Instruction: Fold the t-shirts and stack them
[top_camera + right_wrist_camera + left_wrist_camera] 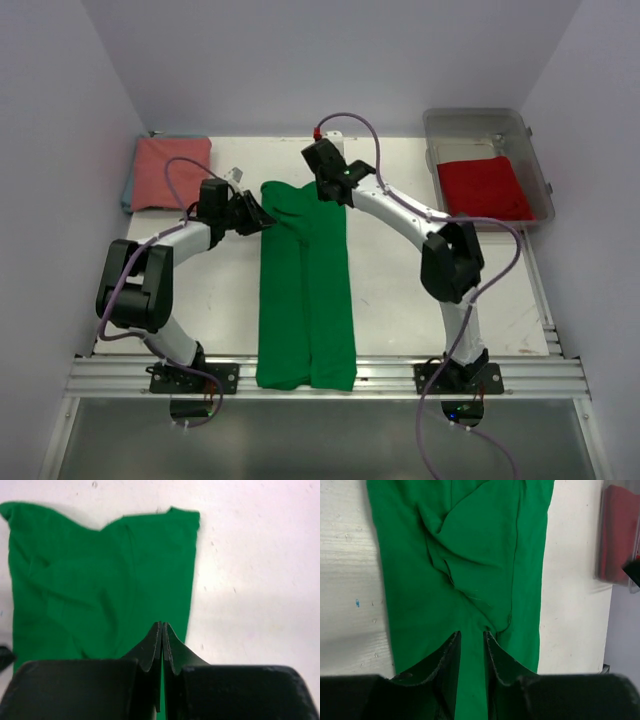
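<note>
The bright green t-shirt (305,300) lies folded lengthwise into a long strip down the middle of the table, its near end at the front edge. My left gripper (262,215) hovers at the strip's far left edge, jaws a little apart with flat green cloth (470,555) showing between the fingers (454,647). My right gripper (335,195) is at the strip's far right end, fingers pressed together over the shirt's edge (100,590); nothing shows between them. The salmon-pink shirt (170,172) lies folded at the far left. The red shirt (487,187) lies in a bin.
A clear plastic bin (470,118) holding the red shirt stands at the far right; it also shows in the left wrist view (620,535). Purple cables loop over both arms. White walls close in the table on three sides.
</note>
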